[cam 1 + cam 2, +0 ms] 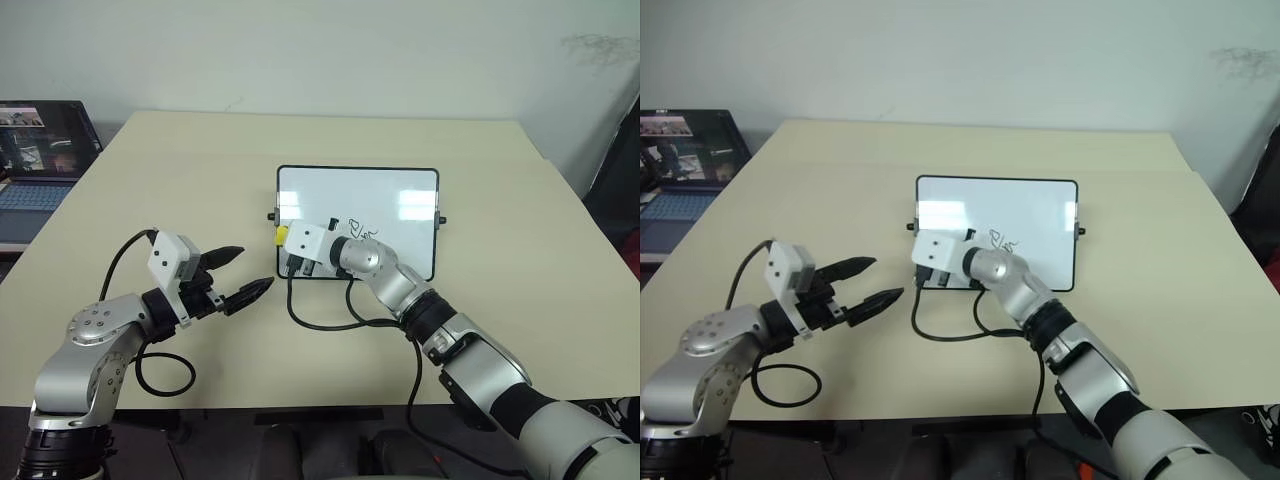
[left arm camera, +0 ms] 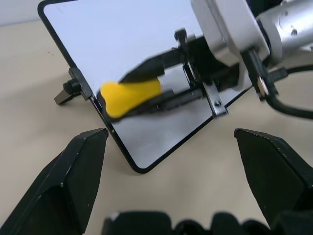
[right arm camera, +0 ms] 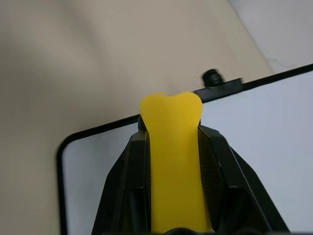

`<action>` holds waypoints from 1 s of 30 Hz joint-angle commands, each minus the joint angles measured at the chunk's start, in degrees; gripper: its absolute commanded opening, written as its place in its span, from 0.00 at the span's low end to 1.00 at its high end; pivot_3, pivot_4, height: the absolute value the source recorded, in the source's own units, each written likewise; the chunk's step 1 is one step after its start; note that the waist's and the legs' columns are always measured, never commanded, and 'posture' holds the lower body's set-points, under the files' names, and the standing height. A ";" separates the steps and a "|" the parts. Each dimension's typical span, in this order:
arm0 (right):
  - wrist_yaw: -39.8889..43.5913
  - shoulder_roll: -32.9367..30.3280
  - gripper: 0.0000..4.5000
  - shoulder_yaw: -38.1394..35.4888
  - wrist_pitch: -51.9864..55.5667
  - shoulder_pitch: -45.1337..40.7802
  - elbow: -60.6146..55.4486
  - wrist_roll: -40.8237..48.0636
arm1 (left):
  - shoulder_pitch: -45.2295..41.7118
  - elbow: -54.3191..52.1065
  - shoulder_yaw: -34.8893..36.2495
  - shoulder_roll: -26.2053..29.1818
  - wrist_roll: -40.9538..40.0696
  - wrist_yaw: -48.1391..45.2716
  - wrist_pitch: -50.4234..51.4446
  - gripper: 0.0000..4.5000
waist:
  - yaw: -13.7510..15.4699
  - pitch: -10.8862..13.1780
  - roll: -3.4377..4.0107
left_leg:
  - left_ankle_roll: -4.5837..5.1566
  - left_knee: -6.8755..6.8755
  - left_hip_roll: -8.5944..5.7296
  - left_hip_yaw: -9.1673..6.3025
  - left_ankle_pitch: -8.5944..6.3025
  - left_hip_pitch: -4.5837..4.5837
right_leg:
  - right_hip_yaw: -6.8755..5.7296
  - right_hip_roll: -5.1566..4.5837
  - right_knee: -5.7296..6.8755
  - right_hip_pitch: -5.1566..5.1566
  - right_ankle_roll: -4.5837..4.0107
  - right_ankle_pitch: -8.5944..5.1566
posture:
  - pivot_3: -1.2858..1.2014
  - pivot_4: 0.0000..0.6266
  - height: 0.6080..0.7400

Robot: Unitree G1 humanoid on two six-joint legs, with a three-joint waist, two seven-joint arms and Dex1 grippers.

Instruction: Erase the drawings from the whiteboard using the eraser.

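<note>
The left gripper (image 1: 243, 275) hangs nearest the camera, fingers spread on nothing, off the whiteboard's (image 1: 400, 190) left edge. The right gripper (image 3: 172, 132) pinches the eraser (image 1: 282, 235), squeezed yellow between its fingers, at the board's lower-left corner. The drawings (image 1: 361, 229) lie just right of the eraser, near the lower middle of the board, so the wipe probably runs rightward; the right arm is the nearer.

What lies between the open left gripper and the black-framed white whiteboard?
Nothing: only bare beige table separates the left gripper from the whiteboard, as the left eye view shows.
</note>
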 commanded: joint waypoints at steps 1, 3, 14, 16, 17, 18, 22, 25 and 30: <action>1.62 -1.59 0.22 -0.85 5.18 2.33 0.03 -0.30 | -0.75 -1.80 0.01 0.10 -0.22 -0.05 -0.37 1.00 | 0.05 0.01 0.01 | 0.02 0.00 0.00 -0.03 0.01 -0.01 | 0.00 0.00 0.00 0.00 0.01 0.01 | 0.52 0.24 1.00; 4.10 -1.95 0.22 -3.46 8.48 2.47 -9.97 2.35 | -0.70 -1.93 -0.02 0.04 -0.31 -0.03 -0.34 1.00 | 0.19 0.14 0.02 | 0.03 0.00 0.00 -0.06 0.02 -0.07 | 0.00 -0.01 0.00 -0.05 0.02 0.01 | 0.52 0.24 1.00; -1.34 -3.58 0.22 -9.14 11.99 -3.10 -16.82 3.41 | -0.79 -2.01 -0.33 -0.10 -0.67 -0.45 -0.16 1.00 | 0.14 0.43 -0.07 | -0.33 -0.19 -0.12 0.15 0.01 -2.14 | -0.10 0.18 -0.36 -1.68 -0.16 0.20 | 0.52 0.24 1.00; -2.39 -3.39 0.22 -8.55 10.51 -3.57 -14.07 3.15 | -1.01 -1.97 -0.45 -0.04 -0.76 -0.62 -0.12 1.00 | 0.02 0.43 -0.08 | -0.37 -0.22 -0.12 0.24 -0.04 -2.12 | -0.06 0.18 -0.43 -1.66 -0.17 0.17 | 0.52 0.24 1.00; -2.56 -3.24 0.22 -7.97 9.90 -3.18 -13.12 2.93 | -1.12 -1.96 -0.47 -0.02 -0.77 -0.64 -0.13 1.00 | 0.02 0.43 -0.08 | -0.32 -0.22 -0.12 0.26 -0.07 -2.11 | -0.05 0.18 -0.45 -1.66 -0.18 0.17 | 0.52 0.24 1.00; -2.55 -3.13 0.22 -7.39 9.41 -2.58 -12.47 2.67 | -1.21 -1.98 -0.48 -0.01 -0.78 -0.63 -0.12 1.00 | 0.03 0.43 -0.07 | -0.23 -0.21 -0.13 0.26 -0.12 -2.11 | -0.04 0.17 -0.45 -1.64 -0.17 0.17 | 0.52 0.24 1.00; -1.77 -3.28 0.22 -5.79 8.58 0.41 -12.10 2.10 | -1.29 -2.62 -0.46 -0.07 -1.11 -0.48 0.20 1.00 | 0.02 0.42 -0.09 | -0.21 -0.13 -0.16 0.24 -0.13 -2.00 | -0.05 0.12 -0.35 -1.53 -0.17 0.18 | 0.52 0.24 1.00; -1.31 -3.49 0.22 -5.59 8.80 1.81 -12.64 2.19 | -1.28 -3.17 -0.57 -0.25 -1.46 -0.48 0.42 1.00 | -0.01 0.43 -0.08 | -0.18 -0.08 -0.15 0.23 -0.10 -1.92 | -0.15 0.13 -0.25 -1.42 -0.18 0.19 | 0.52 0.24 1.00; -0.38 -3.47 0.22 -8.93 11.02 2.36 -18.52 5.22 | -1.66 -3.64 -0.78 -0.32 -1.66 -1.10 0.50 1.00 | 0.12 0.43 -0.07 | -0.16 -0.05 -0.15 0.19 -0.08 -1.75 | -0.18 0.13 -0.25 -1.23 -0.17 0.19 | 0.52 0.24 1.00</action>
